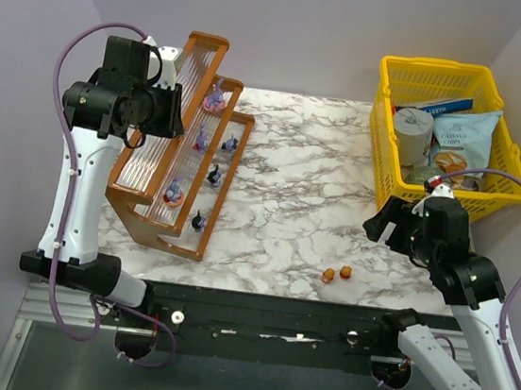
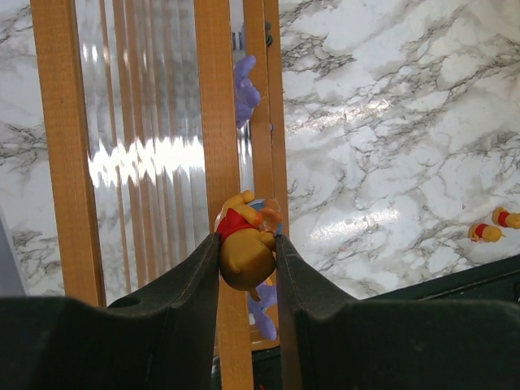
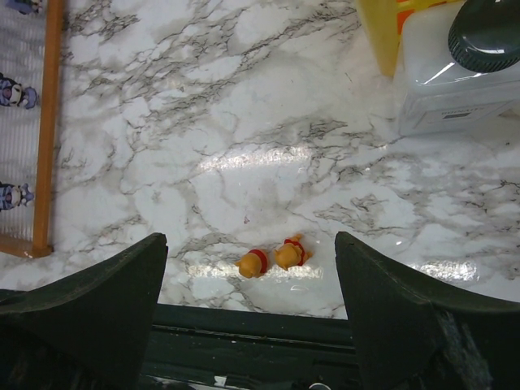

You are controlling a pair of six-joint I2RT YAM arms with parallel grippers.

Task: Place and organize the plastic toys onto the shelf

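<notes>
At the left edge of the worktop [image 1: 282, 174] stands the shelf [image 1: 205, 52], its three steps slanting from the near edge toward the far one. We count six purple and navy toys [image 1: 214, 101] already standing on its lower two steps. Our left gripper [image 2: 248, 244] hangs over the shelf, pads pinching an orange bear toy [image 2: 246, 256] in a red shirt directly above a wooden rail. Moving right, two more orange toys [image 1: 335, 274] lie just beside each other close to the near edge, right of centre. Our right gripper [image 1: 388, 222] hovers above them with its fingers spread wide, holding nothing. At the far right corner sits the yellow basket [image 1: 435, 70] of snack packets, with a white bottle [image 3: 455, 81] just beside it.
</notes>
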